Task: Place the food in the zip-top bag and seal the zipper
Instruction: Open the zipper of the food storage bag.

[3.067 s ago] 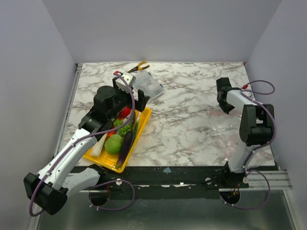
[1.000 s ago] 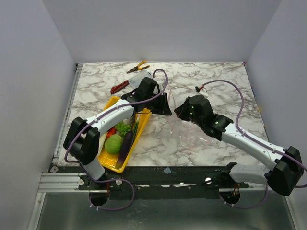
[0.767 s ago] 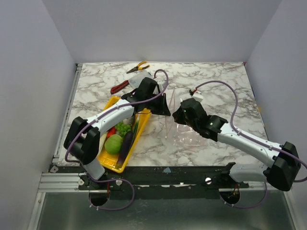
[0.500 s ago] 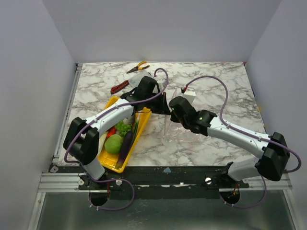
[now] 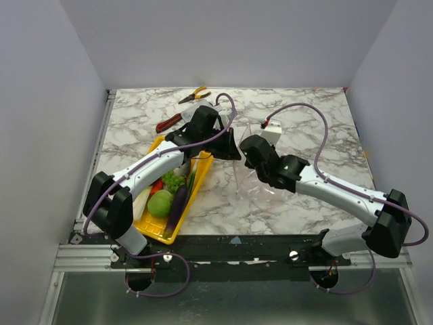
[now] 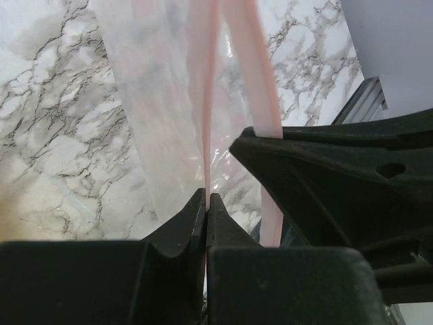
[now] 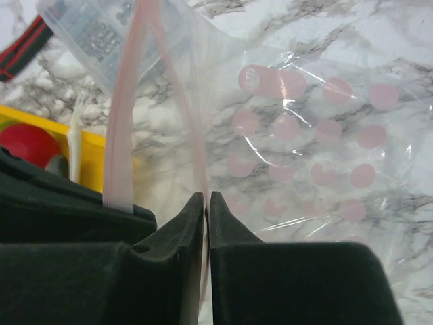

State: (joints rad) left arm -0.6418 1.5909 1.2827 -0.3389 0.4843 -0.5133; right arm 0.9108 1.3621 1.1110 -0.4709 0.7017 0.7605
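Overhead view. The left gripper (image 5: 230, 146) and the right gripper (image 5: 245, 145) meet tip to tip at the centre of the frame, above the white marble table (image 5: 318, 115). The clear zip-top bag (image 5: 257, 181) spreads just below and to the right of them. In the left wrist view, the left jaws are pressed together on one lip of the pink zipper (image 6: 203, 101). The other lip runs beside it on the right and passes between the black fingers of the right gripper, showing again below them. In the right wrist view, the right jaws are likewise fully closed, pinching that second lip, and the bag's pink-dotted panel fills the right half of the frame. The two lips stand apart, so the mouth is parted. The food is outside the bag, in the yellow tray (image 5: 204, 169) at lower left of centre: tomato (image 5: 157, 185), leafy greens (image 5: 174, 181), cabbage (image 5: 160, 203), eggplant (image 5: 178, 202) and leek (image 5: 142, 203). Red-handled pliers (image 5: 169, 122) and yellow-handled pliers (image 5: 193, 95) lie at upper left. Plain grey walls (image 5: 230, 40) enclose the table on three sides.
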